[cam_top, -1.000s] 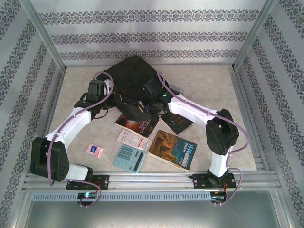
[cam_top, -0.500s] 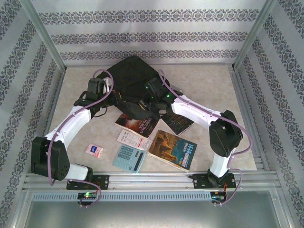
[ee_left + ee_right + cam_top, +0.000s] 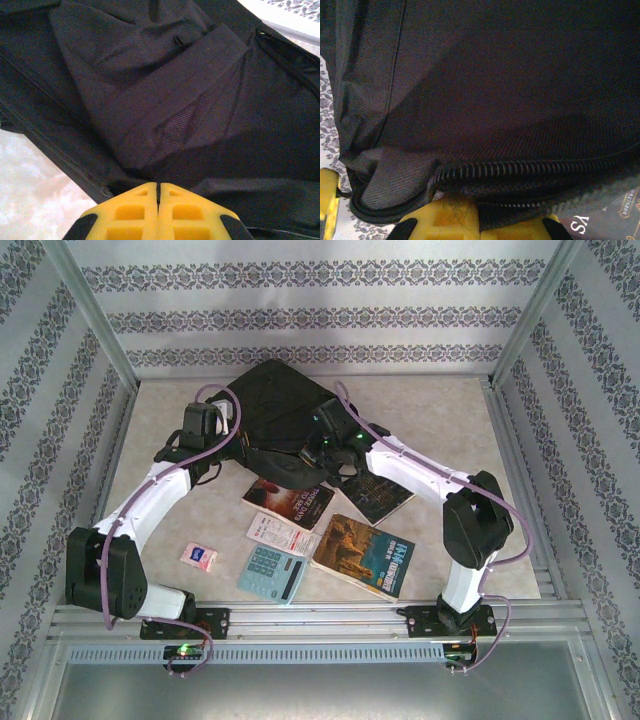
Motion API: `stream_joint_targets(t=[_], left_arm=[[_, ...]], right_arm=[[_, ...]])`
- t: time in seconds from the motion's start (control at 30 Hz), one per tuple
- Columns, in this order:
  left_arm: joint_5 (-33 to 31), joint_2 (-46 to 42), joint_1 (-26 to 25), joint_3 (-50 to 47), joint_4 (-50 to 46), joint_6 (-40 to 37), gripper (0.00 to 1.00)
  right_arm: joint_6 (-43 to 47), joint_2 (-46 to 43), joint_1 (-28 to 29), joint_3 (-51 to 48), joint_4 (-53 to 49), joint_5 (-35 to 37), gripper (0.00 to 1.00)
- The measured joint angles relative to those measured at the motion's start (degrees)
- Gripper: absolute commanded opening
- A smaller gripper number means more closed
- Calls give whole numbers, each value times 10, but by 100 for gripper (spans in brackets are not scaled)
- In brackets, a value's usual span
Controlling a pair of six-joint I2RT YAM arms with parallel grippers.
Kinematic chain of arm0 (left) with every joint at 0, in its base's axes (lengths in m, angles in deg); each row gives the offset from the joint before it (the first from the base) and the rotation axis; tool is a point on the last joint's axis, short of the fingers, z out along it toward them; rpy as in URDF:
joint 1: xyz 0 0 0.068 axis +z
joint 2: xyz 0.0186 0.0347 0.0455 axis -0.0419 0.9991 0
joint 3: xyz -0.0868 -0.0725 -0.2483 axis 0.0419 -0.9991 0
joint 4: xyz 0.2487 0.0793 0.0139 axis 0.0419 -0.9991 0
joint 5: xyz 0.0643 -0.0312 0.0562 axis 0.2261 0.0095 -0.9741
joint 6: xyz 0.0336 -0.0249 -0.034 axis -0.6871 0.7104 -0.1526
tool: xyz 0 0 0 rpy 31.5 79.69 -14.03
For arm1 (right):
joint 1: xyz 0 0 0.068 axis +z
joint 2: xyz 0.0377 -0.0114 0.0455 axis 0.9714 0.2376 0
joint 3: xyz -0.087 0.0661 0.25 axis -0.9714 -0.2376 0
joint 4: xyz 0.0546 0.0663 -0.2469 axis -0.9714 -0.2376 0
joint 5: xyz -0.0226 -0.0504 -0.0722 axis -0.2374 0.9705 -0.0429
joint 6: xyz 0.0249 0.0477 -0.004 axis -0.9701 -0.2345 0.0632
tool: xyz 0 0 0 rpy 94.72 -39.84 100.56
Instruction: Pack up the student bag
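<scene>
From above we count one student bag (image 3: 280,405), lying at the far middle of the table (image 3: 450,420). Nearer the bases lie three books, a reddish book (image 3: 290,502), a dark book (image 3: 378,498) and a large book (image 3: 363,554), plus one calculator (image 3: 272,573), one leaflet (image 3: 283,532) and one small packet (image 3: 198,557); what the bag holds we cannot tell. The left wrist view adds the left gripper (image 3: 158,186), its yellow fingers (image 3: 135,210) pressed together at the bag's folded cloth, and the right wrist view adds the zip (image 3: 520,167) draped over the right gripper (image 3: 479,210), whose jaws we cannot judge.

Matt black woven cloth on the student bag (image 3: 190,100), ribbed zip (image 3: 520,167), glossy paper book covers (image 3: 365,552)
</scene>
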Motion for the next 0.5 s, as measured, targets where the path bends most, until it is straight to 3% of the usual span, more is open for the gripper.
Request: stream_joint_targets(t=[0.5], left_arm=[[-43, -3, 0, 0, 1, -18, 0]], right_arm=[[147, 13, -3, 34, -9, -26, 0]])
